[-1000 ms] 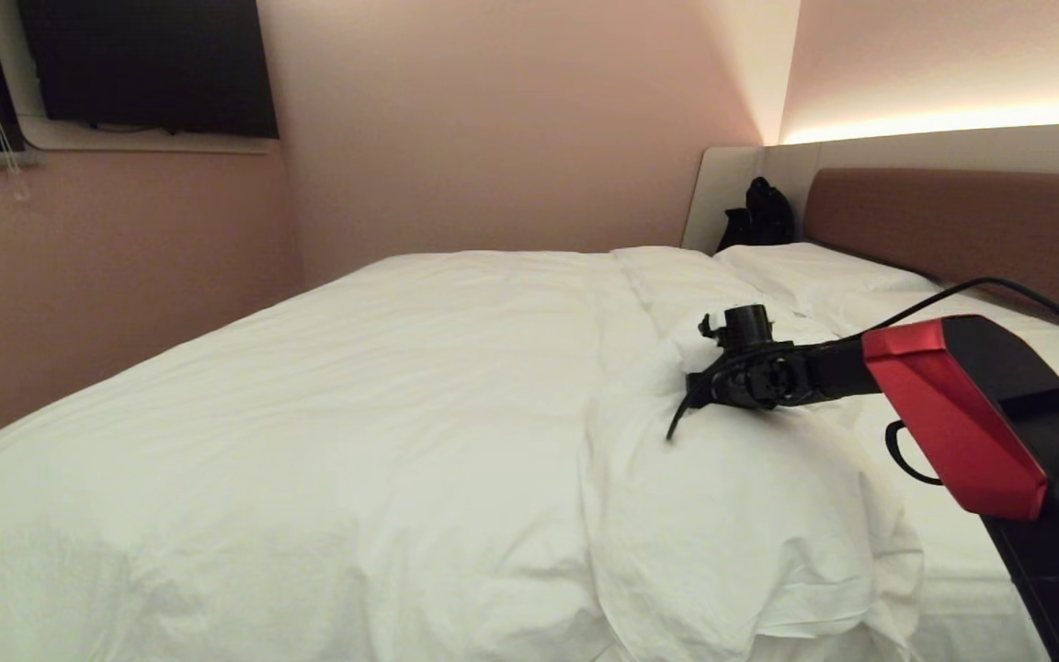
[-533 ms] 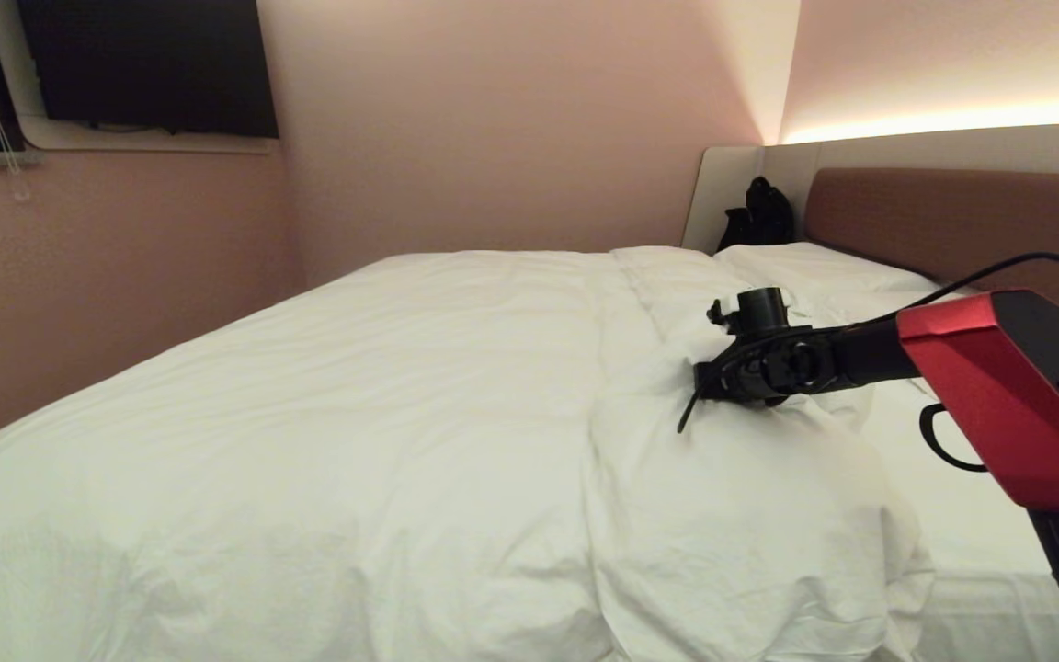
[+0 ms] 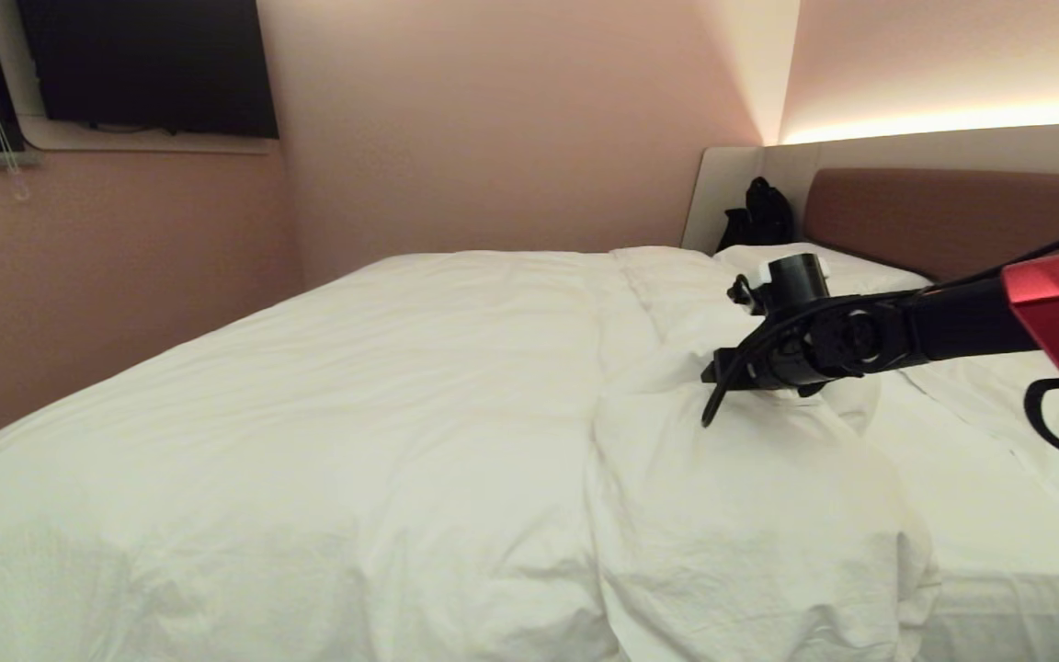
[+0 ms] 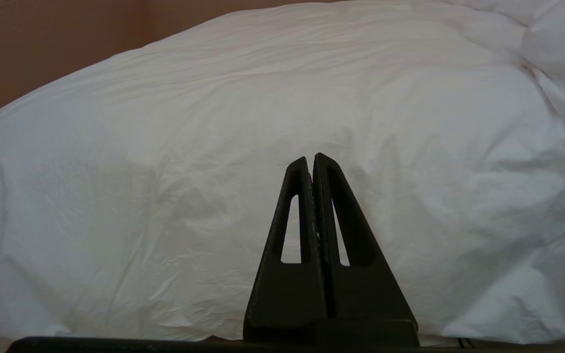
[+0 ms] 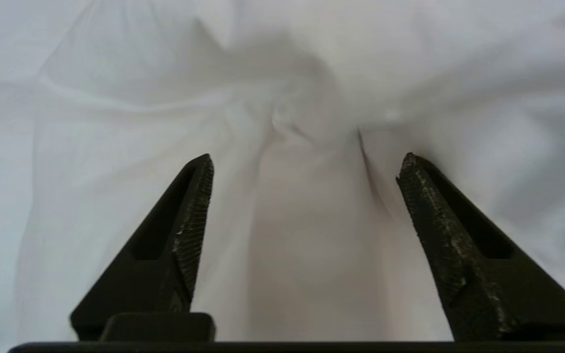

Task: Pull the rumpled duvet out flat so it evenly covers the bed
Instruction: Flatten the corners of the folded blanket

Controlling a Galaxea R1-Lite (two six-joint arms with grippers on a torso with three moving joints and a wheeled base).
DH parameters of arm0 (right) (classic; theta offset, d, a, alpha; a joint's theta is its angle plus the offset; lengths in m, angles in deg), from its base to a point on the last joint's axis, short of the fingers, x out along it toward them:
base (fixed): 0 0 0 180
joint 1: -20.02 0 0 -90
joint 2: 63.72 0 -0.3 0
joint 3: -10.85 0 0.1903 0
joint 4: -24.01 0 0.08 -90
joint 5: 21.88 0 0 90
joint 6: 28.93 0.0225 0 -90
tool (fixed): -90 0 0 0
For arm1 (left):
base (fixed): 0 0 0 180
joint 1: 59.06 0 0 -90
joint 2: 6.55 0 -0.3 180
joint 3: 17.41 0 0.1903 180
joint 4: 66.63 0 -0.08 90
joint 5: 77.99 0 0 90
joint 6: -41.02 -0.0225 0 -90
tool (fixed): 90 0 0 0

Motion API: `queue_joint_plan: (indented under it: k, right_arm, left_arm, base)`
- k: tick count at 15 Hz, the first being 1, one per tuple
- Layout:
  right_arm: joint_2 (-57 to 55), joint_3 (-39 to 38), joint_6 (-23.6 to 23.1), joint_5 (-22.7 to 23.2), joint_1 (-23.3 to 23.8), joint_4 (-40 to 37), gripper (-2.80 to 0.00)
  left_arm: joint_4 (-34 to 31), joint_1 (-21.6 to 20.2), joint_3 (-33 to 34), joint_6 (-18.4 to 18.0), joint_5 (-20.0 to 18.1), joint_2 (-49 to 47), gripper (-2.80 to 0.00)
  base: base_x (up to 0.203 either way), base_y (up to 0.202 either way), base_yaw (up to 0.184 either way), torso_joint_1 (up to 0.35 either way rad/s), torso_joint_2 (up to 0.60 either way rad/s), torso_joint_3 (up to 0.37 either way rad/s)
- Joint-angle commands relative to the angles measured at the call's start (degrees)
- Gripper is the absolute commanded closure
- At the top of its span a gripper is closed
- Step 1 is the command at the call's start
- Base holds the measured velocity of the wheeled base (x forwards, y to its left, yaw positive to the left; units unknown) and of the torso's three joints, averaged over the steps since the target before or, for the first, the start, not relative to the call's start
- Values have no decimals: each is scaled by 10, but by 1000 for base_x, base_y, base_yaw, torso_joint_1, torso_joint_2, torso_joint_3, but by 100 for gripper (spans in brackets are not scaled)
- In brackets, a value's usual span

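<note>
duvet [image 3: 355, 441]: white matt cloth, softly creased
headboard [image 3: 952, 216]: brown padded, matt
right pincer [image 5: 307, 162]: black, rough ridged fingers

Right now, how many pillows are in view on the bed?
2. One flat white pillow lies against the brown padded headboard, near the far corner. The second flat white pillow lies nearer, under the right arm. The puffy white duvet may hide others.

Hotel-type bedroom: wide bed [image 3: 998, 552] w/ padded headboard [image 3: 952, 216] far right, wall TV [image 3: 148, 64] far left.
</note>
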Motion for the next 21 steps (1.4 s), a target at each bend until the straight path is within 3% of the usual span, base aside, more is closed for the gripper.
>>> queue_joint_plan:
  k: [1,9,10,13,15,19,21]
  right_arm:
    - [53,-22,18,0,-1,-57,-280]
    - [324,-182,9,7,-1,-87,-280]
    - [367,-207,4,6,-1,-87,0]
    - [512,-294,-20,6,0,-88,0]
    - [612,-377,-60,4,13,-88,0]
    - [767,-546,-184,42,93,-83,0]
    - [791,-588,-199,48,105,-85,0]
  left_arm:
    - [0,0,0,0,0,0,0]
    - [0,0,0,0,0,0,0]
    - [0,0,0,0,0,0,0]
    - [0,0,0,0,0,0,0]
    - [0,0,0,0,0,0,0]
    - [0,0,0,0,0,0,0]
    - [0,0,0,0,0,0,0]
  base:
    - [0,0,0,0,0,0]
    - [0,0,0,0,0,0]
    - [0,0,0,0,0,0]
    - [0,0,0,0,0,0]
    - [0,0,0,0,0,0]
    - [0,0,0,0,0,0]
    - [0,0,0,0,0,0]
